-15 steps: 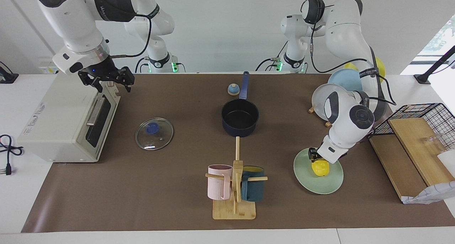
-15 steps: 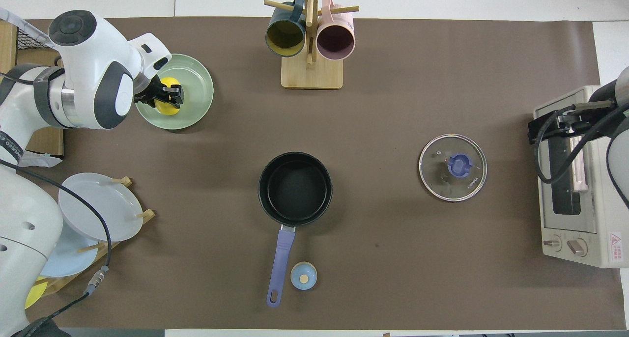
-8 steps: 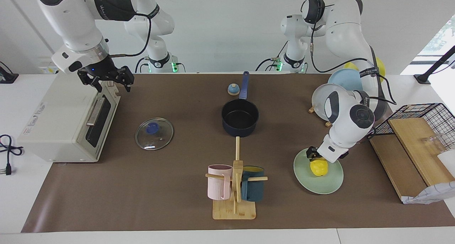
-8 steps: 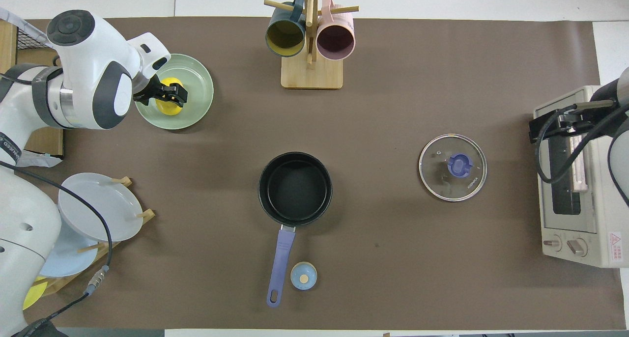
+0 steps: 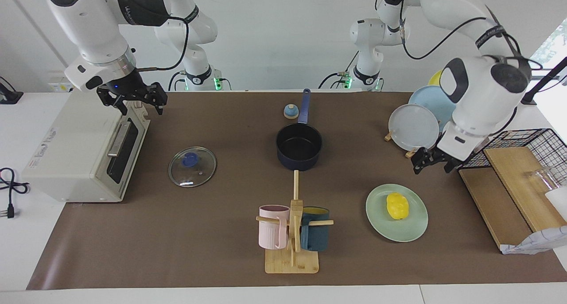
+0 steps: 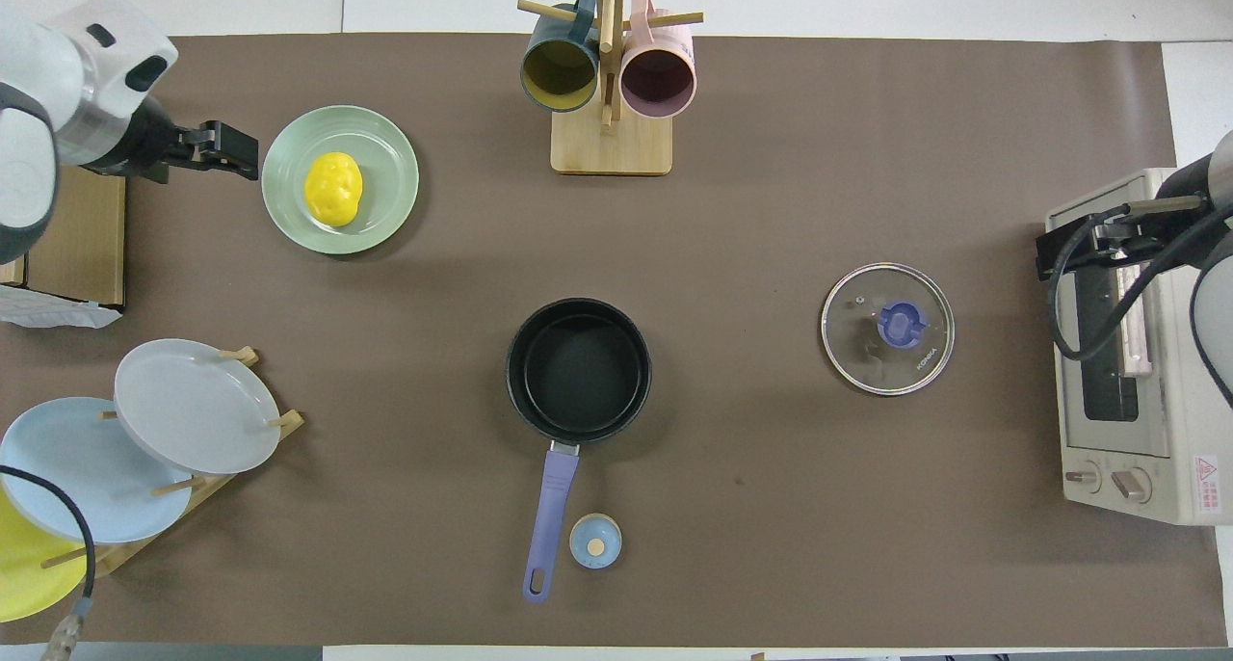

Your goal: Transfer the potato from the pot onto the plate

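The yellow potato point(image 5: 397, 205) lies free on the mint-green plate point(image 5: 414, 229), toward the left arm's end of the table; it also shows in the overhead view point(image 6: 333, 188) on the plate point(image 6: 387, 208). The navy pot point(image 5: 299, 146) stands mid-table with nothing inside, its handle pointing toward the robots; in the overhead view the pot point(image 6: 578, 370) shows a bare black inside. My left gripper point(image 5: 432, 163) is open and empty, raised over the mat beside the plate, and also shows in the overhead view point(image 6: 227, 150). My right gripper point(image 5: 133, 98) waits over the toaster oven.
A toaster oven point(image 5: 79, 149) stands at the right arm's end. A glass lid point(image 5: 192, 161) lies on the mat. A mug rack point(image 5: 292, 233) stands farther from the robots than the pot. A small blue bell point(image 5: 290, 111), a dish rack with plates point(image 5: 416, 126) and a wire basket with wooden boards point(image 5: 522, 162) are nearby.
My left gripper has let go of the potato, risen off the plate and pulled back toward the wooden boards. The potato stays on the plate. The right arm has not moved.
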`<action>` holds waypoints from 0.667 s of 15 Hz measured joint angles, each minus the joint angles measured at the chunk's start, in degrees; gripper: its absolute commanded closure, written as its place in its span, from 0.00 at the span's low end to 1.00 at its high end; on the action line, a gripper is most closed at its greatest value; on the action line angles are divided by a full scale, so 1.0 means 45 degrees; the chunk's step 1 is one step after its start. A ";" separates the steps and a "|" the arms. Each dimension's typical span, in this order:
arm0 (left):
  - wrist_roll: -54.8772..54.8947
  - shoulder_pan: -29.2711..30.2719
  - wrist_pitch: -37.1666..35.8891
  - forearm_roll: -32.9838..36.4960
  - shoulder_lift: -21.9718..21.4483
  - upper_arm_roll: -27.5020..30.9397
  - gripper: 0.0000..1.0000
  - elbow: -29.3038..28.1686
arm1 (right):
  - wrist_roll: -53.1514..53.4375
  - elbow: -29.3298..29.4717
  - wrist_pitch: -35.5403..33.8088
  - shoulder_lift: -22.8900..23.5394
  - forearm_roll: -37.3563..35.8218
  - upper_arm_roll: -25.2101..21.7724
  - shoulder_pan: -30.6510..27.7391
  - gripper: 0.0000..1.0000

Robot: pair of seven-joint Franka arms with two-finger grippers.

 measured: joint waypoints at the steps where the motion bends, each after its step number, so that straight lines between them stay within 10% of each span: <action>1: 0.0094 0.0098 -0.0606 0.0001 -0.0612 0.0022 0.00 -0.0006 | 0.0009 0.0000 0.0000 -0.0006 0.0000 -0.0010 -0.0012 0.00; 10: 0.0331 0.0464 -0.3536 0.0001 -0.3920 -0.0042 0.00 -0.1965 | 0.0753 0.0000 0.0000 -0.0036 0.0000 -0.0021 -0.0030 0.00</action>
